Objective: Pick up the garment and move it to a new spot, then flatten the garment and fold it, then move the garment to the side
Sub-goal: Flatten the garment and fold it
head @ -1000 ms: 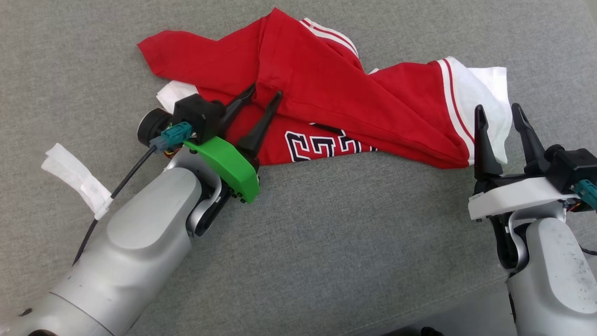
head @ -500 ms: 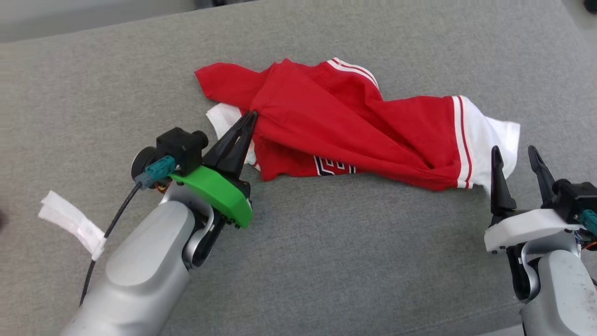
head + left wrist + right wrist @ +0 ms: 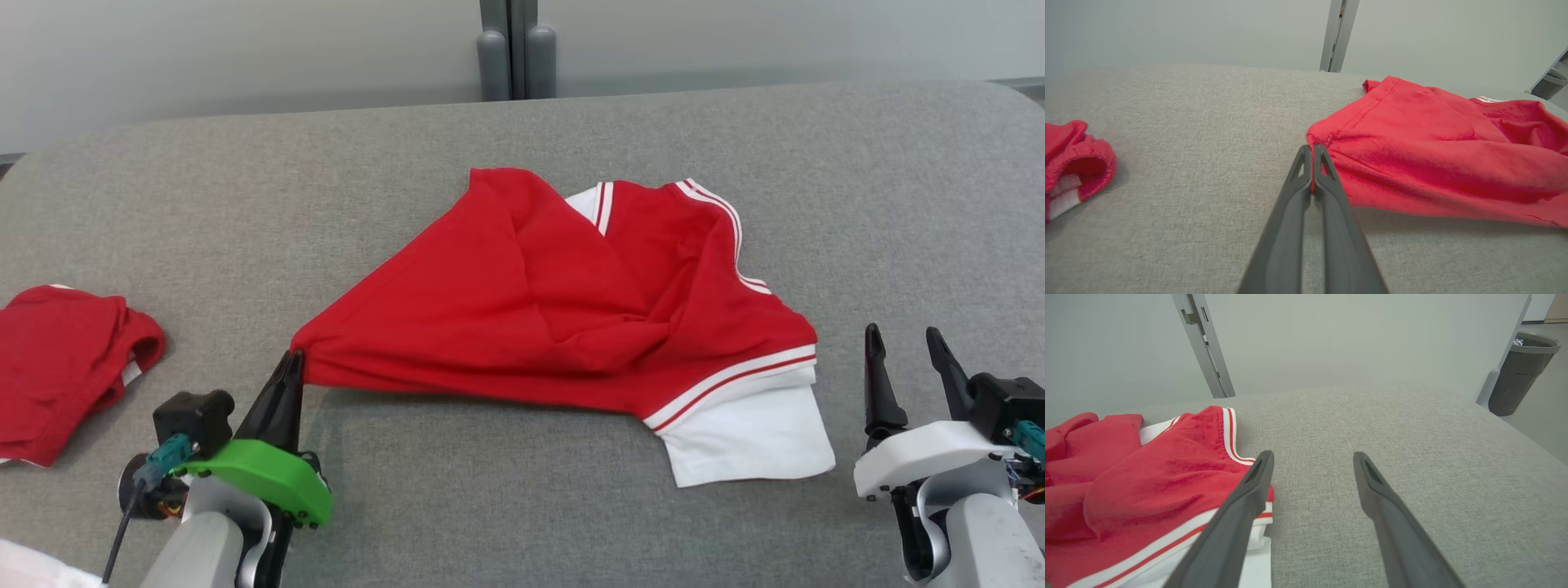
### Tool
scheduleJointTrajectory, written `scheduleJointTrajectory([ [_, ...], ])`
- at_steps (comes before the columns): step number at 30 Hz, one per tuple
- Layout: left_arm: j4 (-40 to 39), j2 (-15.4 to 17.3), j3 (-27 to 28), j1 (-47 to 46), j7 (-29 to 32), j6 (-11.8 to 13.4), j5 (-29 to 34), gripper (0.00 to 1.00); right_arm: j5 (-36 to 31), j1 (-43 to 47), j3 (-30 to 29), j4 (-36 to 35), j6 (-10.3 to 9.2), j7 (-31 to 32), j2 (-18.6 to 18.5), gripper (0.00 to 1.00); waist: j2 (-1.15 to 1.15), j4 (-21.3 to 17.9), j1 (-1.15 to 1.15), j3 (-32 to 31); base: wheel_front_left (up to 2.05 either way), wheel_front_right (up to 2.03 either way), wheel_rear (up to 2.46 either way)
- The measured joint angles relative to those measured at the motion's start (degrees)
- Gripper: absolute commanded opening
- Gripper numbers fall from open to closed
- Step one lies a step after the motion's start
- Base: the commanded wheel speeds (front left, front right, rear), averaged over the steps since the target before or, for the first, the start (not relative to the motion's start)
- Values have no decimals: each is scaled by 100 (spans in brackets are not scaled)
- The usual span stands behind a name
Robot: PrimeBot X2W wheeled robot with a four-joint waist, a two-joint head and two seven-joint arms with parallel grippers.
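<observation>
Garment [image 3: 555, 327]: red shirt with white-striped trim, crumpled and partly spread on the grey pad [image 3: 522, 506], with its left corner drawn out to a point.
Left gripper [image 3: 292, 366]: clenched; its 2 fingers are pressed together on the garment's left corner, and red cloth shows between the tips.
Left wrist: a green guard [image 3: 261, 482] and a black camera block [image 3: 194, 412] sit behind the fingers, nearer the robot than the garment's left corner.
Right gripper [image 3: 902, 332]: released; its 2 fingers are spread wide and hold nothing. It is near the garment's right edge, and in the head view bare pad shows between them.
Right wrist: a white guard [image 3: 922, 457] sits behind the fingers, nearer the robot than the garment's right edge.
Sleeve [image 3: 751, 445]: white and lying flat at the garment's near right corner, under a band of red and white stripes.
Pile [image 3: 65, 359]: a second red cloth, bunched up, well to the left of the garment and apart from it.
Post [image 3: 516, 49]: grey and upright, beyond the garment's far edge, past the pad.
Bin [image 3: 1519, 371]: dark, far off to the garment's right, on the floor.
</observation>
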Motion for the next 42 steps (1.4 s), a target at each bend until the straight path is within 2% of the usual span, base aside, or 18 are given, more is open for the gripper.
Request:
scheduleJointTrajectory([
  [1, 26, -53, 151, 122, 1, 0, 60, 0, 0, 11, 32, 7, 0, 0, 1, 100, 0, 42, 0, -58, 0, 0, 0],
  [2, 62, -102, 324, 237, 0, 0, 142, 16, -2, 16, 89, 8, 0, 0, 2, 100, 0, 77, 0, -117, 0, 0, 0],
  [3, 92, -138, 463, 328, 0, 0, 221, 66, -7, 22, 137, 3, 0, 0, 0, 100, 0, 98, 0, -163, 0, 0, 0],
  [4, 88, -192, 677, 462, 1, 0, 361, 100, -7, 33, 222, -3, 0, 0, 0, 100, 0, 118, 0, -218, 0, 0, 0],
  [9, -110, -525, 1507, 924, 1, 16, 1007, 100, -25, 146, 556, -157, 0, 0, 3, 100, 0, 123, 0, -430, 0, 0, 0],
  [15, -586, -838, 2085, 1304, 0, 15, 1777, 100, -59, 396, 834, -379, 0, 0, 2, 100, 0, 37, 0, -607, 0, 0, 0],
  [19, -705, -976, 2158, 1497, 0, 12, 2041, 100, -36, 565, 990, -391, 0, 0, 8, 100, 0, -27, 0, -674, 0, 0, 0],
  [27, -748, -1056, 2114, 1590, 0, 7, 2106, 100, -18, 654, 1236, -252, 0, 0, -2, 100, 0, -52, 0, -662, 0, 0, 0],
  [36, -720, -1070, 1933, 1590, 0, 7, 2048, 100, -201, 504, 1553, 1072, 0, 0, -1, 100, 0, 41, 0, -540, 0, 0, 0],
  [42, -658, -1036, 1831, 1585, 0, 7, 1991, 100, -299, 299, 1585, 1716, 0, -4, 9, 100, 0, 116, 0, -465, 0, 0, 0],
])
